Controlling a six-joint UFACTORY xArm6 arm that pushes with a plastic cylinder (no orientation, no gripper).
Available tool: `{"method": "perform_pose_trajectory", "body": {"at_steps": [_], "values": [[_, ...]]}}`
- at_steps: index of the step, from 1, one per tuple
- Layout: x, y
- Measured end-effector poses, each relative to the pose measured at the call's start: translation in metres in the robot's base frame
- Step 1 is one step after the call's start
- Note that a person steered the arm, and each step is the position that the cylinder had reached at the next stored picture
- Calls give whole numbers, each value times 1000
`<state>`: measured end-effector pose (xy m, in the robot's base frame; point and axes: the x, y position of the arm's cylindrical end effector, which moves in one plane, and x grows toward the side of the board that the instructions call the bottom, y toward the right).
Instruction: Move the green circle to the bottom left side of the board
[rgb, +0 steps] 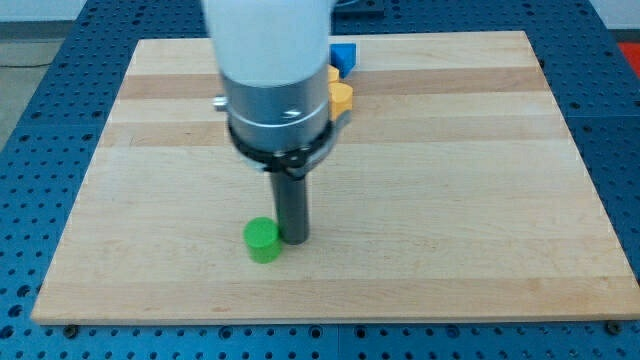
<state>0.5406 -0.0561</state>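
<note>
1. The green circle (262, 240) stands flat on the wooden board (480, 200), a round block with no long axis and no facing; it sits left of centre, near the near edge.
2. My tip (293, 240) is a bare rod without fingers, touching the circle's right side.
3. Bare wood lies to the circle's left and toward the near-left corner.
4. A blue block (344, 55) and yellow blocks (341, 94) sit far back, partly hidden by the arm.
</note>
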Motion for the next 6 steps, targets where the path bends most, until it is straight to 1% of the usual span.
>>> {"method": "perform_pose_trajectory", "body": {"at_steps": [2, 4, 5, 6], "values": [[28, -33], [28, -121], [6, -141], [-34, -141]]}}
